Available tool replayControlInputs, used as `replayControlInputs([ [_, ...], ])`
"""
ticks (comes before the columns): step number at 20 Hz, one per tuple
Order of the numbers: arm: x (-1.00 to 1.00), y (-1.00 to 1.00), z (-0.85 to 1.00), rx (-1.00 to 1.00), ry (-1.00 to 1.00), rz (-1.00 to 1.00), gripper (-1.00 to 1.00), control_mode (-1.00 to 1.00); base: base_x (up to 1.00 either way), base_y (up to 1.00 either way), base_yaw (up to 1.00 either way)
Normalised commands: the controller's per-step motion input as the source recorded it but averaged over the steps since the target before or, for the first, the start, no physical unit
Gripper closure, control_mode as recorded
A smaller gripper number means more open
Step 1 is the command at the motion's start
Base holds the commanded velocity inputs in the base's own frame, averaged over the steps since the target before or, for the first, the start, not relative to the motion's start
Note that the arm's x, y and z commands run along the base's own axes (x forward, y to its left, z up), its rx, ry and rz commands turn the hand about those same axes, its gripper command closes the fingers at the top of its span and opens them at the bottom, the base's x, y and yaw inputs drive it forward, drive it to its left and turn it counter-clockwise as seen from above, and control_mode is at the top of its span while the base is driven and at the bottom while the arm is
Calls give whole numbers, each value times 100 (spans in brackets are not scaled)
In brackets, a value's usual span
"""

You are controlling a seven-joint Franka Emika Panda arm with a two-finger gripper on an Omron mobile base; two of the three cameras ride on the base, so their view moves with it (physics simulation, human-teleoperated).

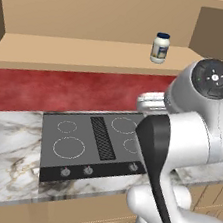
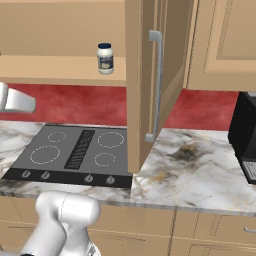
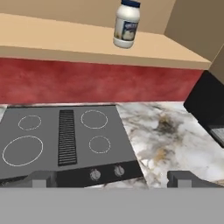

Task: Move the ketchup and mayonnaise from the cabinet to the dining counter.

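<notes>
The mayonnaise [image 1: 160,48] [image 2: 105,58] [image 3: 127,24], a white jar with a dark blue lid, stands upright on the bottom shelf of the open cabinet [image 1: 67,51] [image 3: 65,41]. The cabinet's door [image 2: 145,85], with its long silver handle, is swung out to the right of the jar. My gripper [image 3: 113,179] is open, its fingertips [image 3: 43,178] wide apart with nothing between them. It hovers over the front of the cooktop, well below and short of the jar. The ketchup and the dining counter are out of view.
A black cooktop [image 1: 94,141] [image 2: 75,150] [image 3: 65,135] is set in the marble worktop [image 2: 190,165] under the cabinet, with a red backsplash [image 1: 61,91] behind. A black appliance [image 2: 245,135] [image 3: 208,105] stands at the right. Drawer fronts [image 2: 200,230] run below.
</notes>
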Motion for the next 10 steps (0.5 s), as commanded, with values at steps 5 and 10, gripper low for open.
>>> replayControlInputs([
  [5, 0, -14, 44, -3, 2, 0, -100, -100, 0, 0, 0],
  [10, 0, -19, 38, 0, 1, 0, -100, -100, 0, 0, 0],
])
